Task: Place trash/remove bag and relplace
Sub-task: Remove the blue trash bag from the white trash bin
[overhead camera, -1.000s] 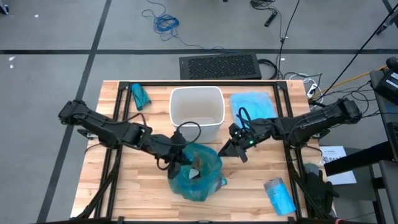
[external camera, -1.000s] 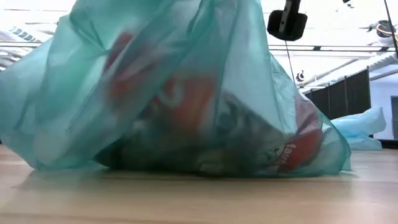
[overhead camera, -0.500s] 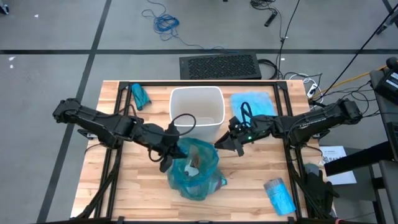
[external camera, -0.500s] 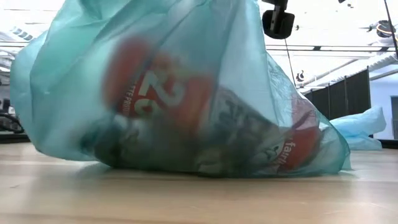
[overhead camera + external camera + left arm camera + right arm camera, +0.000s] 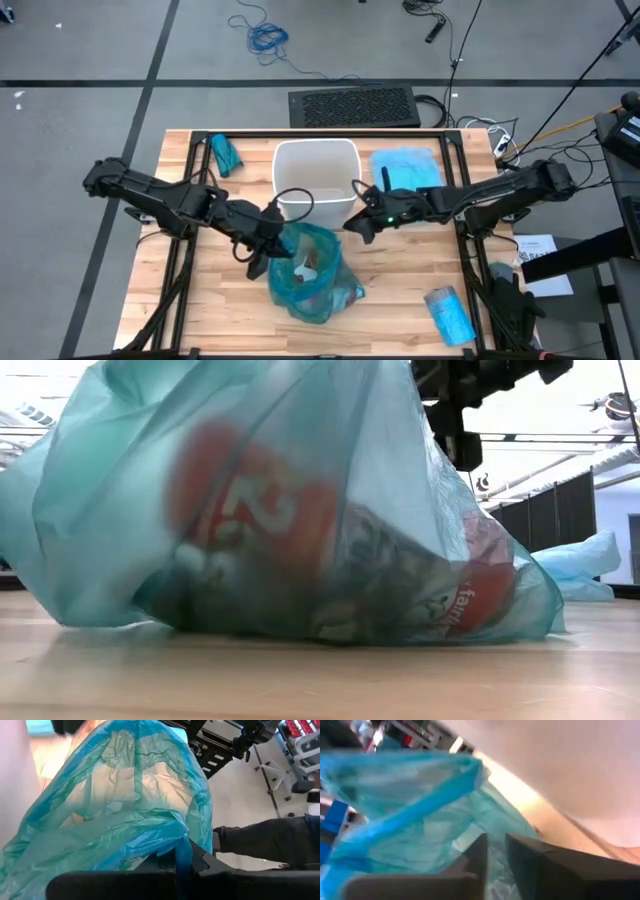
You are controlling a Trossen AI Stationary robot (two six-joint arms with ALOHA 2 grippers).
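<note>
A teal bag (image 5: 308, 275) sits with its bottom on the wooden table, just in front of the white bin (image 5: 316, 178). Trash shows through its film: a red-and-white labelled bottle (image 5: 250, 510) and brown paper wads (image 5: 312, 264). My left gripper (image 5: 272, 246) is shut on the bag's rim at the bag's far left side. My right gripper (image 5: 353, 226) hovers at the bag's far right, beside the rim (image 5: 420, 805). A narrow gap shows between its fingers (image 5: 476, 854). I cannot tell whether it touches the film. My left gripper pinches a gathered strand of the bag's rim (image 5: 182, 856) between its two fingers. It comes from the table's left, slanting down. The film rises from the full bottom up to the fingers, while the bag's bottom (image 5: 330, 625) stays on the table.
A folded teal bag (image 5: 225, 153) lies at the far left. A pale blue sheet (image 5: 408, 168) lies to the right of the bin, and a pale blue packet (image 5: 448, 312) sits near the front right corner. Dark frame rails (image 5: 186, 200) run along both sides of the table.
My left gripper has drawn back toward the table's left and far edges, rising slightly. It has pulled the bag's rim with it, but the bag keeps about the same shape and place. My right gripper has moved left and down toward the bag's rim.
</note>
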